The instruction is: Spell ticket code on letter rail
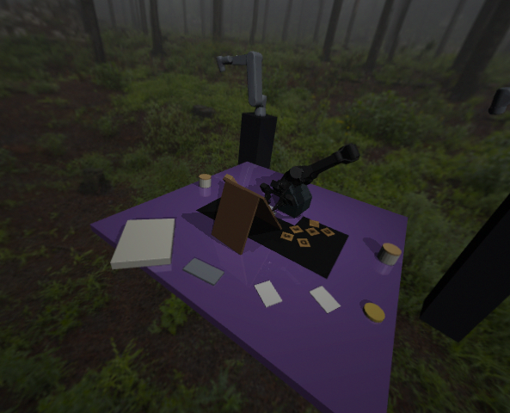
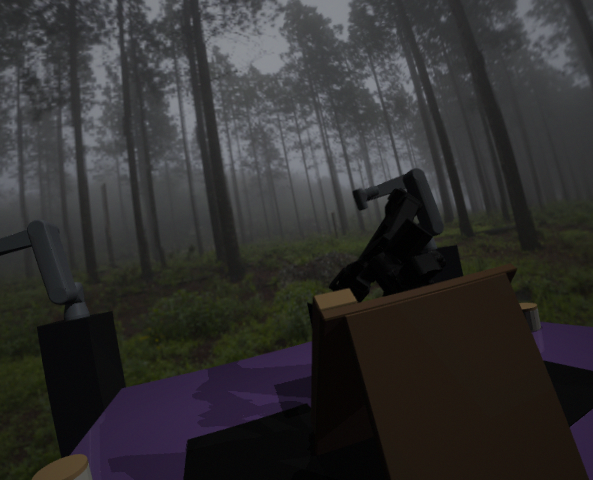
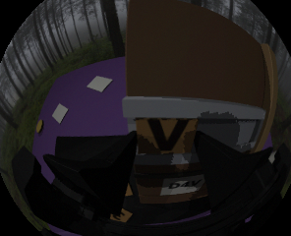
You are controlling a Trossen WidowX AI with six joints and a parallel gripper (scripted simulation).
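Observation:
The brown board (image 1: 236,218) (image 2: 441,372) (image 3: 195,53) stands tilted on a black mat (image 1: 322,260), and the top and exterior views see it from behind. Its grey letter rail (image 3: 238,110) shows only in the wrist view, across the board's lower edge. My gripper (image 1: 272,200) (image 2: 344,285) (image 3: 167,136) is at the board's face, shut on a tan tile marked V (image 3: 164,133) that it holds right at the rail. Several more tan letter tiles (image 1: 303,242) lie loose on the mat to the right of the board. A small white printed label (image 3: 185,185) shows below the held tile.
Two white cards (image 1: 268,293) (image 1: 324,298) and a grey card (image 1: 203,271) lie near the purple counter's front edge. A flat white box (image 1: 144,242) sits at the left. Short cylinders (image 1: 205,180) (image 1: 389,253) and a yellow disc (image 1: 374,311) stand near the counter's edges.

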